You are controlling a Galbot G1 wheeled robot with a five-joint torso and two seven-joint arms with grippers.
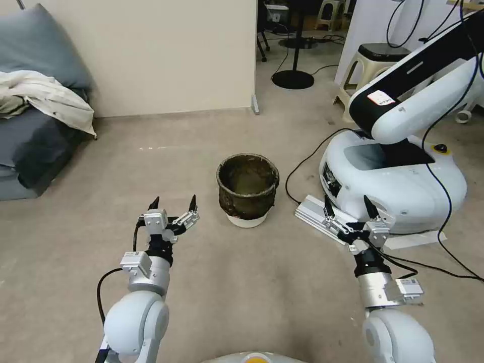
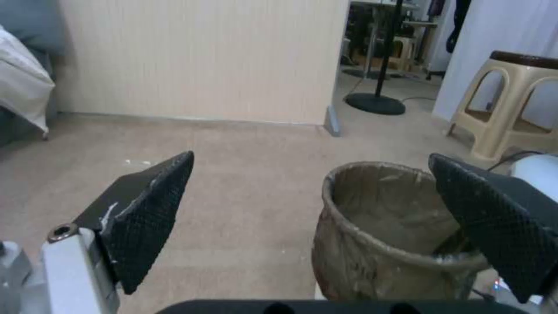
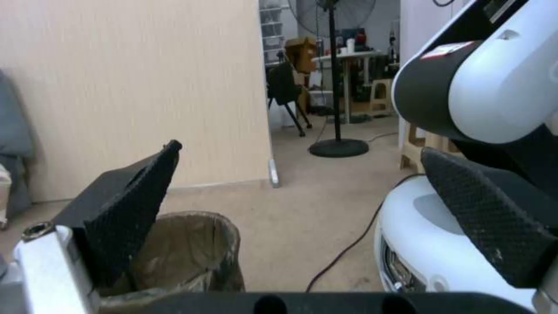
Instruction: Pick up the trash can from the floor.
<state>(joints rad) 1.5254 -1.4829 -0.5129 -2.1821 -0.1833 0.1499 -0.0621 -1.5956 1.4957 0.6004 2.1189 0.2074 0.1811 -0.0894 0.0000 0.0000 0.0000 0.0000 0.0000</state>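
The trash can [image 1: 247,190] is seen standing upright on the floor [image 1: 242,287], mouth up, its dark bag folded over the rim; nothing can be made out inside. The left gripper [image 1: 173,204] is held just beside it at about 8 o'clock, jaws spread, and the right gripper [image 1: 348,206] at 4 o'clock, also spread, in front of another white robot base [image 1: 398,176].
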